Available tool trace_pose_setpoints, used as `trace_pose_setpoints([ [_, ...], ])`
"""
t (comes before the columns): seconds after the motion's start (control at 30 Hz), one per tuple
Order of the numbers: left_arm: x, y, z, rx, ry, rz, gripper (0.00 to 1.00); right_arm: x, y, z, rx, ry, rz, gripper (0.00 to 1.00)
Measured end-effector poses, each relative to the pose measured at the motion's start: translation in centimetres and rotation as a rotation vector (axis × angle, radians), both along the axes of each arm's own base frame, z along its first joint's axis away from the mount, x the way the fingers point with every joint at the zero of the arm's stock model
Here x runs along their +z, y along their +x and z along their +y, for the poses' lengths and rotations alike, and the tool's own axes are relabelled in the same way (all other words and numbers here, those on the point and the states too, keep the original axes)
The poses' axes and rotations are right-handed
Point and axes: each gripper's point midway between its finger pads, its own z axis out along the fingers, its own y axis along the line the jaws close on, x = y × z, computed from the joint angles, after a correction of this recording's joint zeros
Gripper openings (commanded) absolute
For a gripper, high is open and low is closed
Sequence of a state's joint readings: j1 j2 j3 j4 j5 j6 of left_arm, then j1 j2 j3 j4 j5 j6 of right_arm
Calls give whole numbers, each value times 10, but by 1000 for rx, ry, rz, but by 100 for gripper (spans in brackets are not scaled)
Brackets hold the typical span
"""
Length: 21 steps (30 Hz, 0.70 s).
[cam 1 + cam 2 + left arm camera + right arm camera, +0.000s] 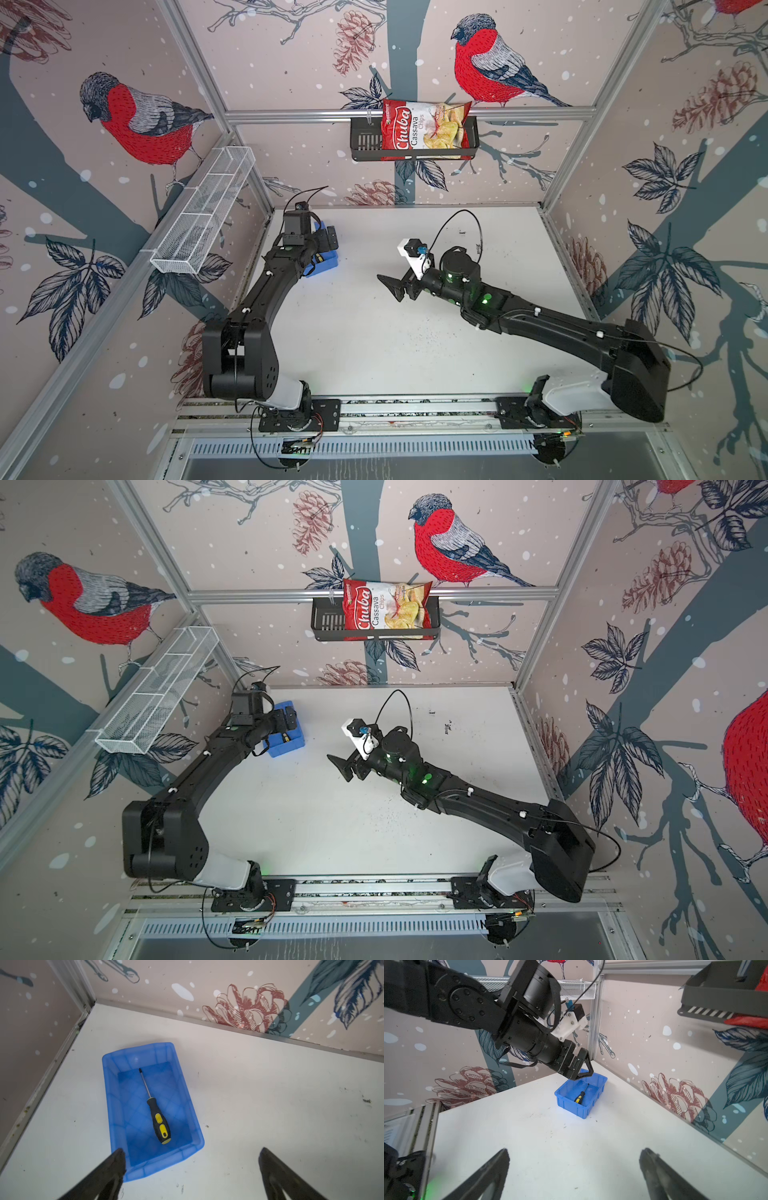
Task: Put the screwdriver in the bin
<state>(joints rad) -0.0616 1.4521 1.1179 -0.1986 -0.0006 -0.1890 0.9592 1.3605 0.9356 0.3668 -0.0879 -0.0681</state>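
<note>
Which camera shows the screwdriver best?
The left wrist view: the screwdriver lies whole, unobstructed in the bin. The right wrist view shows it small; in both top views the left arm hides nearly all of it.

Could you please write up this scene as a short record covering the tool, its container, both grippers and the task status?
bin: shallow rectangular bright blue plastic tray, on the white table by a wall corner
screwdriver: small, black-and-yellow handle, thin metal shaft, lying flat on the bin floor
left gripper: open, empty, above the bin
right gripper: open, empty, over bare table, away from the bin
task status: screwdriver rests inside the bin
</note>
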Motion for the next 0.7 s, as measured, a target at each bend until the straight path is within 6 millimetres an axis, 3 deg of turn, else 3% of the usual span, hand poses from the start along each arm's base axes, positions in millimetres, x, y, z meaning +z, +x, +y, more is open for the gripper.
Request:
trace_pose_setpoints([
  [0.13, 12, -13, -17, -50, 31, -91, 99, -16, 13, -30, -80, 18, 54, 99],
  [0.37, 1, -43, -36, -98, 103, -222, 99, -33, 46, -107, -297, 87, 117, 99],
  [0.7, -23, -68, -24, -92, 221, -400, 98, -68, 75, -233, -659, 139, 127, 99],
])
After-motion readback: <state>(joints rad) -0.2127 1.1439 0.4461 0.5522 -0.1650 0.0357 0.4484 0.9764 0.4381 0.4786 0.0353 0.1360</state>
